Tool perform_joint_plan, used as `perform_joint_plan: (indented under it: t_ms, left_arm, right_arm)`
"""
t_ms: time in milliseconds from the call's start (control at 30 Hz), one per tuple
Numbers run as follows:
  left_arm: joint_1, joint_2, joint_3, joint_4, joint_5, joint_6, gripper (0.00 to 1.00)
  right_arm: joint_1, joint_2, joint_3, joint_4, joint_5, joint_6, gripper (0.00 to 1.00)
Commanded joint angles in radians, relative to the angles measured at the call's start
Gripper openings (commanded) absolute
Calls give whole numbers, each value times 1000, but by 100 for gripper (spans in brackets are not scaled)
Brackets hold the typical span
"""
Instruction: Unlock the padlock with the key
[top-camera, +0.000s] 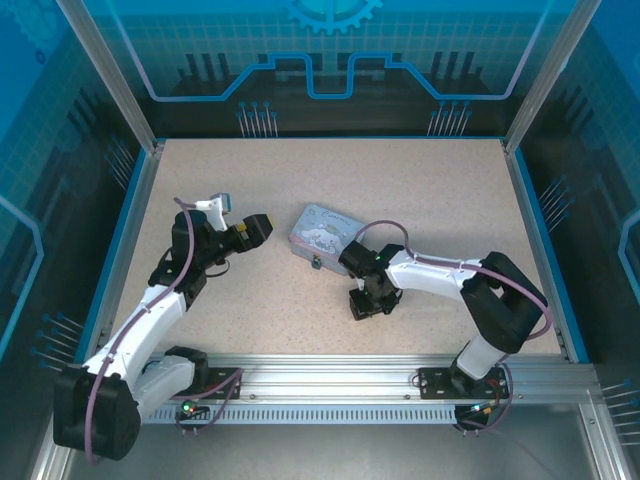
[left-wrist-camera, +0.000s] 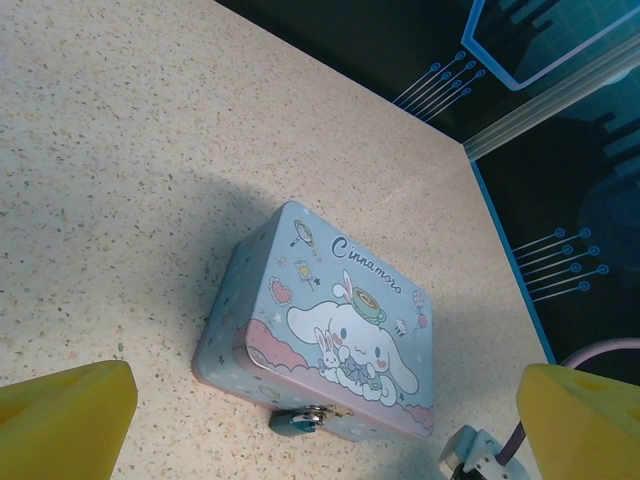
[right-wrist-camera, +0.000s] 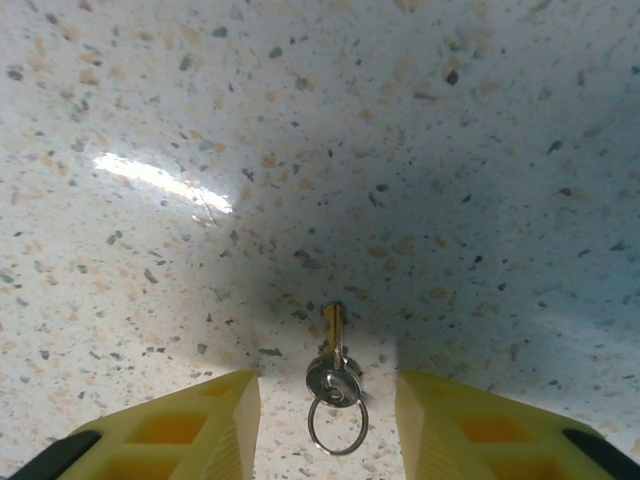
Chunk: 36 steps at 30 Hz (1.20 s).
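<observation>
Yellow fingers of the right gripper stand apart either side of the key, which lies flat on the speckled table, untouched. Meanwhile the left gripper gapes wide, facing the blue tin, whose front clasp carries the padlock.

Left hand hovers, fingers spread wide; right hand points straight down, yellow fingers partly apart.

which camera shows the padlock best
The left wrist view: the padlock sits at the tin's front edge, close and sharp. The top view gives it as a tiny speck beside the tin. The right wrist view faces the key on the table.
</observation>
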<state>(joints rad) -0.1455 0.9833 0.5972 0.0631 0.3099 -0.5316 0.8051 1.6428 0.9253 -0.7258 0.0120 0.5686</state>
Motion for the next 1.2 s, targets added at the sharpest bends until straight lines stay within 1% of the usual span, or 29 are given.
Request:
perform_joint_plan:
  t_ms: [0, 100, 500, 700, 800, 900, 967, 1067, 1167]
  left_arm:
    - [11, -15, -9, -21, -17, 37, 99]
    - [12, -15, -7, -26, -20, 40, 99]
    - [13, -12, 3, -35, -23, 47, 99]
    - [12, -14, 4, -33, -14, 42, 99]
    - [12, -18, 5, -27, 3, 39, 99]
    - [12, -30, 6, -7, 48, 40, 99]
    - [12, -41, 7, 10, 96, 40, 99]
    - [9, -61, 9, 60, 193, 28, 97]
    - [-4, -81, 5, 153, 301, -7, 92]
  right_arm:
    - [16, 34, 24, -38, -10, 0, 38]
    - [17, 43, 19, -31, -12, 2, 34]
    - [22, 38, 11, -27, -15, 6, 9]
    - [22, -13, 6, -27, 12, 7, 2]
    - [19, -56, -7, -5, 16, -3, 1]
    - [14, -132, -31, 52, 11, -15, 0]
    - [7, -211, -40, 117, -3, -31, 0]
    - [-8, -352, -111, 260, -36, -60, 0]
    - [-43, -497, -171, 429, -113, -88, 1]
